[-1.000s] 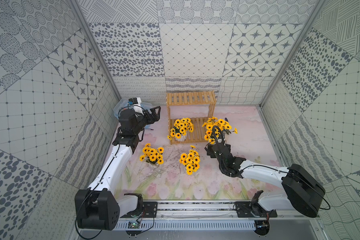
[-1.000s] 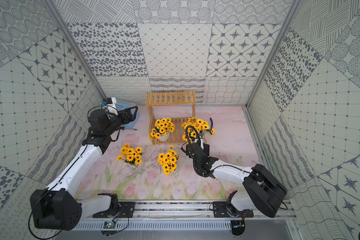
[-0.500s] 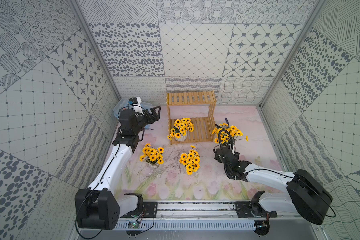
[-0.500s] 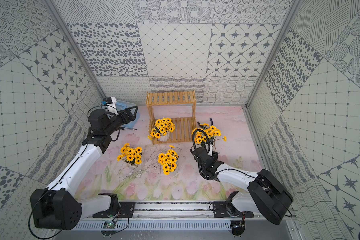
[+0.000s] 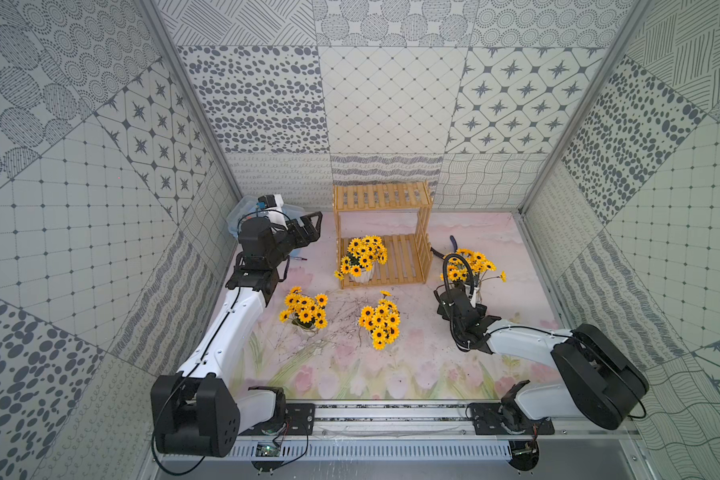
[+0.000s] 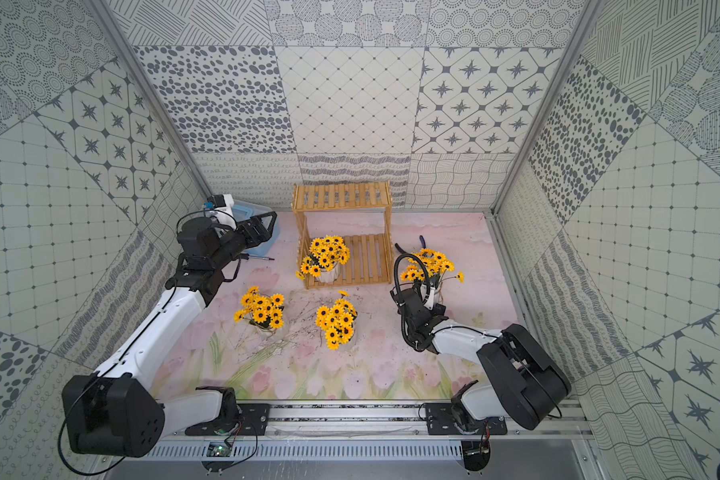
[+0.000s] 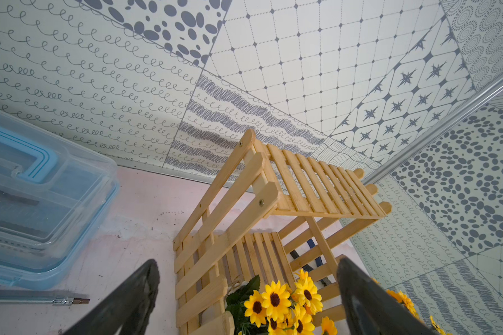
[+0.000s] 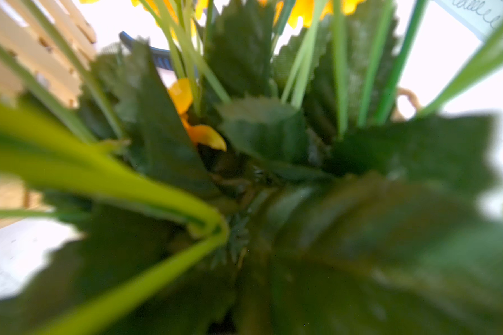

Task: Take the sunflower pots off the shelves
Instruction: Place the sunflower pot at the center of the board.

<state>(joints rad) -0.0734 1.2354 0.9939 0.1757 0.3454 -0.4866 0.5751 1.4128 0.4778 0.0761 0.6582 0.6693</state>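
Four small white ribbed ceramic pots of yellow artificial sunflowers (image 5: 363,258) (image 5: 305,311) (image 5: 379,322) (image 5: 479,262) are counted, with one light-wood two-tier slatted rack (image 5: 381,195). One pale blue clear plastic toolbox (image 7: 41,203), one slim metal driver tool (image 7: 38,301) and two white-and-black robot arms (image 5: 229,328) (image 5: 524,345) are also recorded.

no readable text, no labels, no numbers

Shelves (image 6: 341,195) stand at the middle of the surface's (image 6: 466,249) far edge. The shelf pot (image 6: 325,259) sits on the left end of the lower tier.

Two sunflower pots stand on the surface in front of the shelves, apart from each other: the left pot (image 6: 262,311) and the middle pot (image 6: 336,322).

The right pot (image 6: 429,266) is just right of the shelves. The right gripper (image 6: 435,297) is closed on its base. Whether the pot touches the surface cannot be told.

The left gripper (image 6: 270,227), jaws apart, hangs by the toolbox (image 6: 246,206) in the far left corner. A screwdriver (image 6: 258,258) lies near it. Pliers (image 6: 420,241) lie behind the right pot.
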